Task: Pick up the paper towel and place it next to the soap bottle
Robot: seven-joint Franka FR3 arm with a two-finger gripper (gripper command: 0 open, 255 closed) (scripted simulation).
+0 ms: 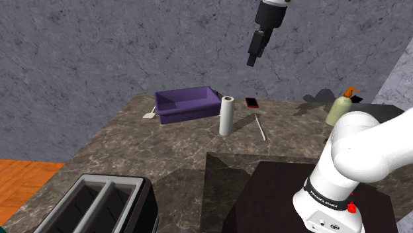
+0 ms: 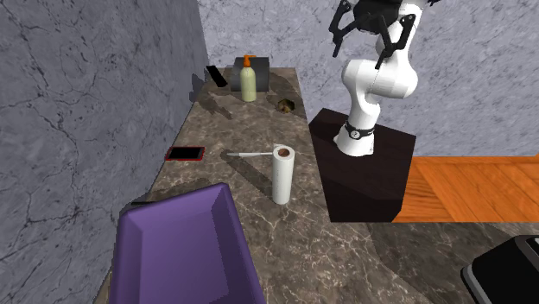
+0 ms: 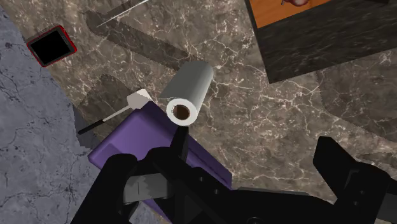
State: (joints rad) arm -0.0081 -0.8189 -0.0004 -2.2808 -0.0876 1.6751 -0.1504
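I am holding my claw open and empty, high over the counter where the paper towel roll is standing upright near the purple bin.

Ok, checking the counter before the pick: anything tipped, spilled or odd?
Nothing stands out: the paper towel stands upright beside the purple bin, the soap bottle is upright too, nothing looks spilled, and the gripper hangs open above.

White arm, dark joint band, red button, black fingers.
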